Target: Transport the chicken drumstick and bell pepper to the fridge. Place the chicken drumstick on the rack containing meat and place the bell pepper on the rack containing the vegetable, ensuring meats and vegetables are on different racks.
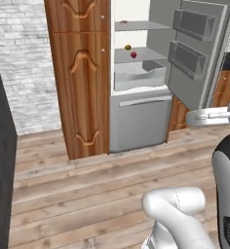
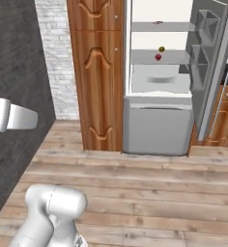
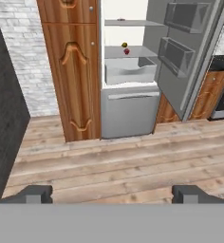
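The fridge (image 1: 139,121) (image 2: 157,128) (image 3: 128,114) stands open across the floor from me. On its topmost rack (image 1: 146,25) (image 3: 133,22) lies the small reddish meat (image 1: 124,22) (image 2: 157,22). One shelf below (image 1: 148,54), the red bell pepper (image 1: 133,55) (image 2: 158,57) (image 3: 126,51) sits just in front of the yellow-brown vegetable (image 1: 127,47) (image 2: 161,49) (image 3: 124,45). The chicken drumstick is hidden or too small to make out. My gripper (image 3: 113,194) is open and empty, far back from the fridge, with its fingertips (image 3: 35,193) wide apart.
A tall wooden cabinet (image 1: 80,73) (image 3: 71,66) flanks the fridge on the left. The fridge door (image 1: 195,48) with its bins swings out to the right. A dark wall (image 1: 0,146) closes the left side. An oven and wooden drawers (image 3: 218,90) lie far right. Bare wooden floor (image 3: 123,161) lies between.
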You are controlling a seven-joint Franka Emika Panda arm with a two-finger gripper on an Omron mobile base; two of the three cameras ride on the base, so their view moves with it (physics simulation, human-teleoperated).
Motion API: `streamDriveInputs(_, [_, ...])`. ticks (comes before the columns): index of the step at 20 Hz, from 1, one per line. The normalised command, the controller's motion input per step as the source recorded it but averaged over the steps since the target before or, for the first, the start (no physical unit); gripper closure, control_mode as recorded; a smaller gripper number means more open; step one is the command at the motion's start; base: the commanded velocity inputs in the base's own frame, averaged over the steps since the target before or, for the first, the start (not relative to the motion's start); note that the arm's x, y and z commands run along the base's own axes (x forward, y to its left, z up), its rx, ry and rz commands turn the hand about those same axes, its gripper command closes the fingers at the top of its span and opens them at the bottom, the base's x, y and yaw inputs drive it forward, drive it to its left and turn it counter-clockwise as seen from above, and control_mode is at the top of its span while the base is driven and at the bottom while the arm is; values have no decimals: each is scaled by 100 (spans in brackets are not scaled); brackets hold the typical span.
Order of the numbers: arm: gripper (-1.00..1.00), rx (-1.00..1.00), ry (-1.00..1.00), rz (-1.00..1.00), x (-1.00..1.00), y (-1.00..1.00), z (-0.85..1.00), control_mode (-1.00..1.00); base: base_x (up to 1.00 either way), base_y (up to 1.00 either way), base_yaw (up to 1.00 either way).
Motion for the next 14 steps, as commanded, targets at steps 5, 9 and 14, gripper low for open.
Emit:
streamDriveInputs(5, [-100,0,0,0,0,0,0,100,-100,-16,0])
streamDriveInputs(9, [-100,0,0,0,0,0,0,100,-100,-20,0])
streamDriveInputs(14, [-100,0,0,0,0,0,0,100,-100,-36,0])
